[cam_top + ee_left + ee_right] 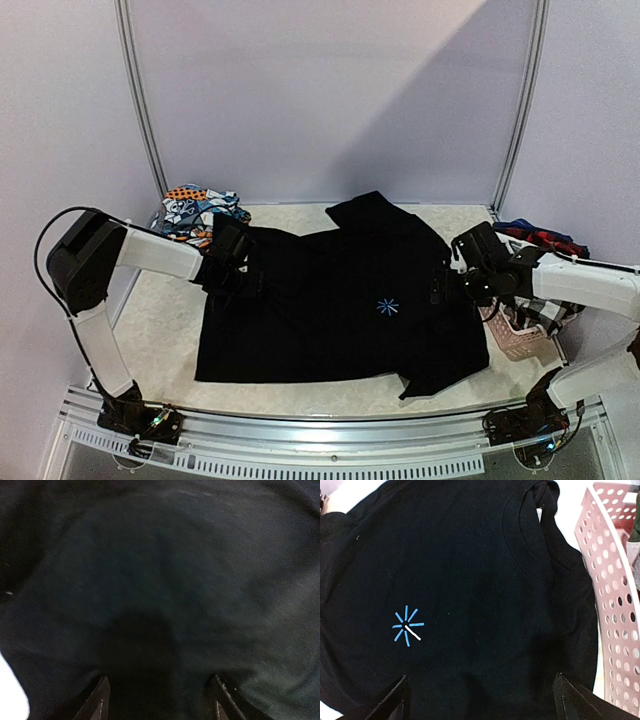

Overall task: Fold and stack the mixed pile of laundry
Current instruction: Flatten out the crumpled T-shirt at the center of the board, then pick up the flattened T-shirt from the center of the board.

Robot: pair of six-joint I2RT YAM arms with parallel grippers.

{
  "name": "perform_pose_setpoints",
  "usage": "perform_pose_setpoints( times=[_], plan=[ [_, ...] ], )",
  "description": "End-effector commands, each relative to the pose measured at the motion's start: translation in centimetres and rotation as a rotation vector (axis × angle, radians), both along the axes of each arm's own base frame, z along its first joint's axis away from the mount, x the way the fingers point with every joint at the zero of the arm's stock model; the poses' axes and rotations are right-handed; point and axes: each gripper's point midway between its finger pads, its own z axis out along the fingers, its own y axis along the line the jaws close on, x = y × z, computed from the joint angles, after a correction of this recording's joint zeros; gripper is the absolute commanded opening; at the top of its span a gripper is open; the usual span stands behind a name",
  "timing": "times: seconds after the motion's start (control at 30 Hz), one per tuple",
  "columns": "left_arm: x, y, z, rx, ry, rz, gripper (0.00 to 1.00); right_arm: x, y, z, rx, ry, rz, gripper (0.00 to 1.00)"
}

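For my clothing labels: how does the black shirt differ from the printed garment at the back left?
The black shirt lies spread out across the table; the printed garment sits crumpled in a heap. The black shirt is plain except for a small blue mark; the printed garment is orange, blue and white all over. The black shirt looks far larger than the printed garment. Both are soft cloth.

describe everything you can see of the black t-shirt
The black t-shirt is soft knit cloth, spread face up on the table, lightly wrinkled. A small blue starburst logo marks its chest. Its round collar lies toward the pink basket, its hem end below the left gripper, sleeves sticking out far and near.
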Motion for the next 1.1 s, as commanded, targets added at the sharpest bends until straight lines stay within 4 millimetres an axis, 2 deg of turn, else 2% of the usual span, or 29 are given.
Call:
perform_pose_setpoints(
  times=[0.0,0.1,0.23,0.43,0.47,0.63,0.77,0.8,0.87,1.07],
  plan=[
    [-0.1,3.8,-1.6,0.216,0.07,0.074,0.7,-1.0,-0.3,0.1,0.028,0.009,-0.017,0.99],
    [0.9,5.0,0.0,0.272,0.044,0.124,0.7,-1.5,-0.3,0.2,0.04,0.014,-0.014,0.99],
    [0.6,4.4,2.8,0.256,-0.007,0.124,0.7,-2.4,0.0,0.8,0.072,0.018,0.003,0.99],
    [-2.7,2.9,7.1,0.24,-0.085,0.084,0.77,-4.6,1.4,1.4,0.117,0.02,0.054,0.99],
    [-3.4,2.5,8.3,0.22,-0.112,0.072,0.78,-5.0,1.5,1.7,0.123,0.014,0.061,0.99],
    [-7.3,-1.0,11.3,0.155,-0.18,-0.077,0.8,-7.6,0.7,0.9,0.107,0.039,0.043,0.98],
    [-11.1,-4.8,11.8,0.1,-0.203,-0.224,0.81,-9.3,-0.9,-0.7,0.08,0.076,-0.01,0.95],
    [-11.8,-5.2,11.8,0.093,-0.205,-0.235,0.81,-9.6,-1.3,-1.2,0.077,0.085,-0.023,0.95],
    [-13.1,-5.2,11.4,0.103,-0.209,-0.221,0.8,-10.4,-1.8,-2.3,0.087,0.115,-0.058,0.94],
    [-15.9,-4.7,9.3,0.049,-0.186,-0.149,0.79,-12.3,-1.4,-4.0,0.138,0.195,-0.047,0.89]
  ],
)
